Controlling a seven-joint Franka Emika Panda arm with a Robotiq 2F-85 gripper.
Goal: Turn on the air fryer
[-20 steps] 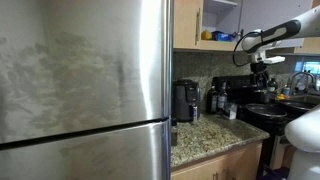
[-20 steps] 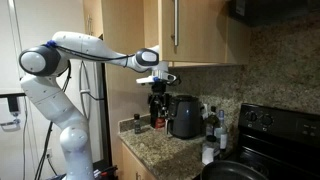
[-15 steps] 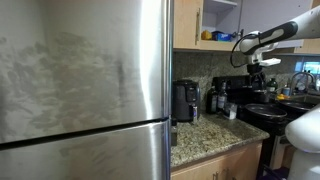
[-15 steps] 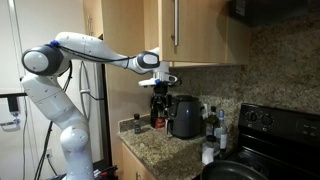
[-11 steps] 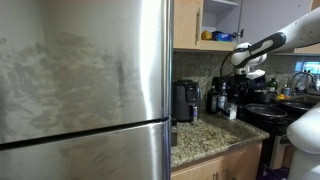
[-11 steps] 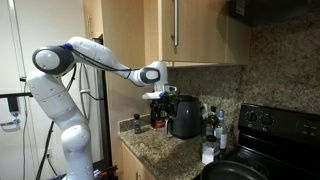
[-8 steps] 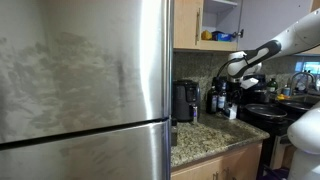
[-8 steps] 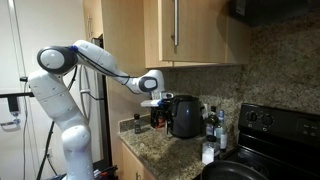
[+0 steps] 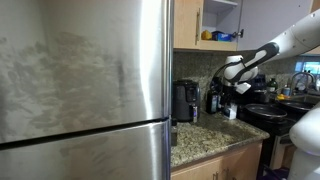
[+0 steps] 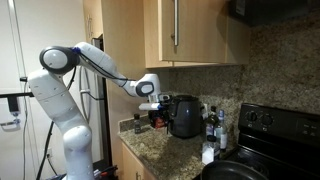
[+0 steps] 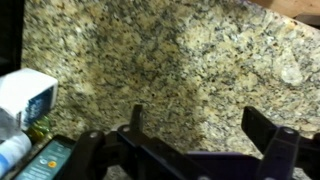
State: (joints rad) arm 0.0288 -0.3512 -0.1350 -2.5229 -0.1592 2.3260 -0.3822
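Note:
The air fryer point(image 9: 185, 100) is a tall black box that stands on the granite counter by the backsplash; it also shows in an exterior view point(image 10: 184, 115). My gripper point(image 10: 157, 110) hangs low just beside the air fryer, above the counter; it also shows in an exterior view point(image 9: 229, 88), apart from the fryer. In the wrist view the gripper point(image 11: 200, 126) is open and empty, its two dark fingers point(image 11: 268, 128) spread wide over bare granite. The air fryer does not show clearly in the wrist view.
A steel fridge point(image 9: 85, 90) fills the left of an exterior view. Dark bottles point(image 10: 137, 124) stand by the gripper. More bottles point(image 10: 210, 122) and a black stove point(image 10: 265, 135) lie past the fryer. Wooden cabinets point(image 10: 190, 30) hang overhead. A white container point(image 11: 25, 95) sits at the wrist view's left.
The arm has lowered from cabinet height down to the level of the air fryer and moved closer to it. The air fryer has not moved.

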